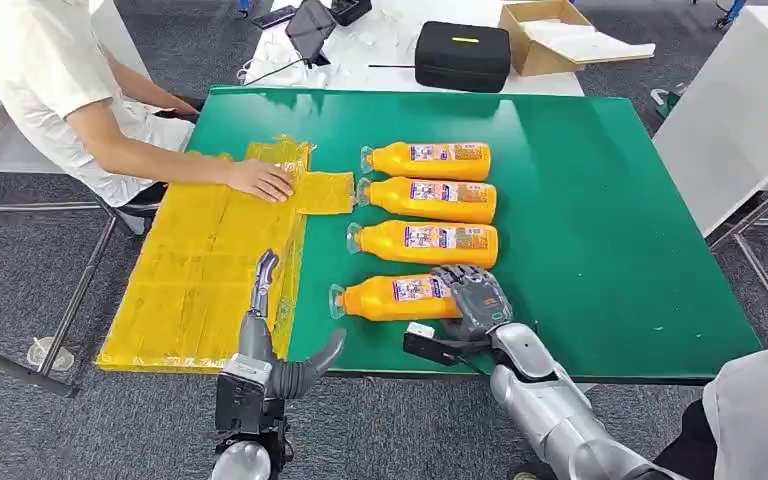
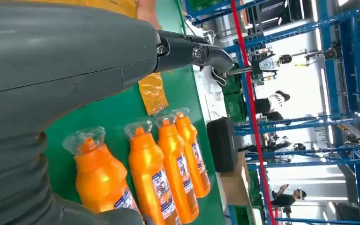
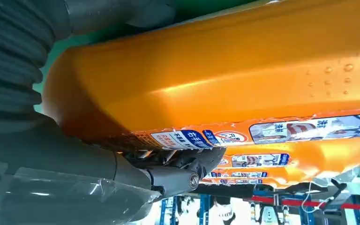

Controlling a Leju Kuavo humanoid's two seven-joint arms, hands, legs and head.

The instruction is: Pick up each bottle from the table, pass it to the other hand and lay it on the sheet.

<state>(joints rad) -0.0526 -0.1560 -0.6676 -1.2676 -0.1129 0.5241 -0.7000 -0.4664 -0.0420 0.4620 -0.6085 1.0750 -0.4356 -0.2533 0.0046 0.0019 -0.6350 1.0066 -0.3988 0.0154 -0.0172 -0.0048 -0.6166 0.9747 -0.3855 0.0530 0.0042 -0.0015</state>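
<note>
Bottles, four of them, orange with clear caps, lie side by side in a row on the green table [image 1: 600, 200], caps toward the yellow sheet [image 1: 200, 270]. That sheet covers the table's left part and hangs over its near left edge; a smaller yellow piece [image 1: 325, 192] lies beside it, near the caps. A seated person in white presses a hand [image 1: 260, 180] on the sheet's far end; their face is cut off by the frame.

The nearest bottle [image 1: 395, 298] has its base end hidden under the right hand [image 1: 470, 295], whose fingers curl over it. The right wrist view shows this more plainly: the bottle [image 3: 225, 79] lies against the hand, the thumb on one side and a dark finger [image 3: 183, 168] under the label, so the hand grips it while it lies on the table. The other three bottles [image 1: 430, 200] lie apart from both hands.

The left hand [image 1: 265, 290] hangs above the sheet's near edge, fingers straight and apart, holding nothing.

Beyond the green table stands a white table with a black case [image 1: 463, 55] and an open cardboard box [image 1: 545, 35]. The left wrist view adds blue racking [image 2: 347, 93] and distant people, too small to make out. The floor is grey carpet.
</note>
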